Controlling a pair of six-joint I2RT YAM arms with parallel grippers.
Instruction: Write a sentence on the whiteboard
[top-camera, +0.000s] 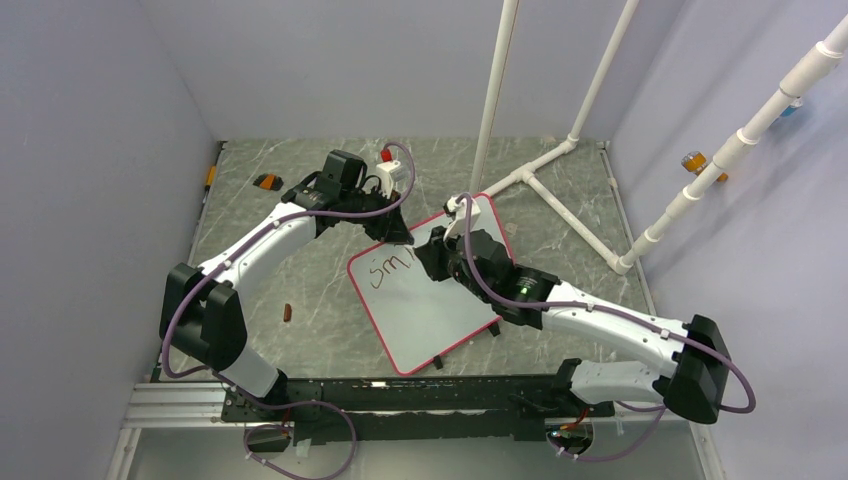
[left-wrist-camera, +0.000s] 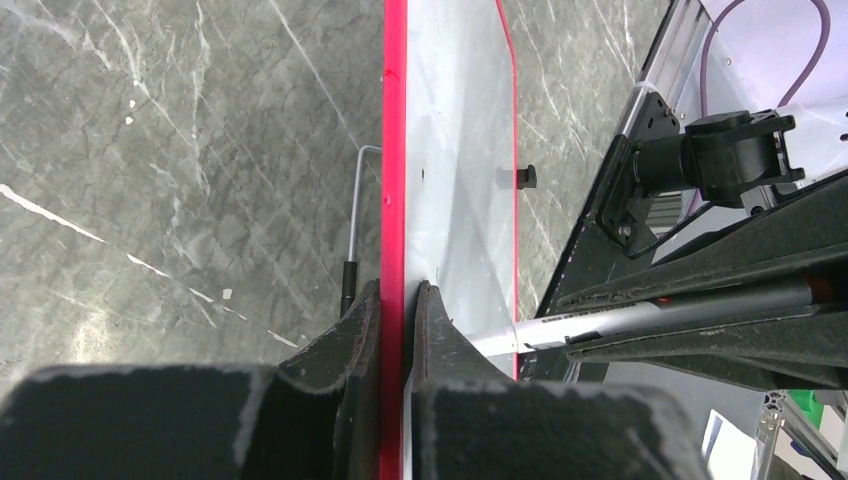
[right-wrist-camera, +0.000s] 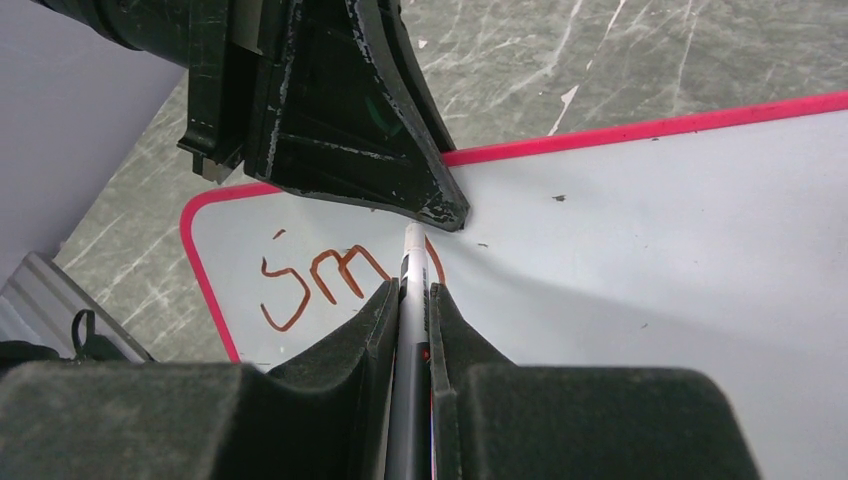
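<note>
1. Your whiteboard (top-camera: 430, 315) reads white, with a thin red-pink rim.
2. The sentence (right-wrist-camera: 315, 285) shows as reddish-brown strokes on that white.
3. Your marker (right-wrist-camera: 408, 300) has a silver-grey barrel, paler at the tip.
4. Your left gripper (left-wrist-camera: 400, 295) and right gripper (right-wrist-camera: 410, 285) are both matt black.
5. The worktop (top-camera: 570, 250) is grey-green marble pattern with white veins, and there's a small reddish-brown bit (top-camera: 288, 313) near its left edge.

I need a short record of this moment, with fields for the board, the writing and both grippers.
whiteboard: on the grey table, red-pink rim
sentence: "sm" and a further stroke written, reddish-brown
left gripper: shut on the whiteboard's rim
right gripper: shut on the marker
marker tip: at the board, just right of the "m"
</note>
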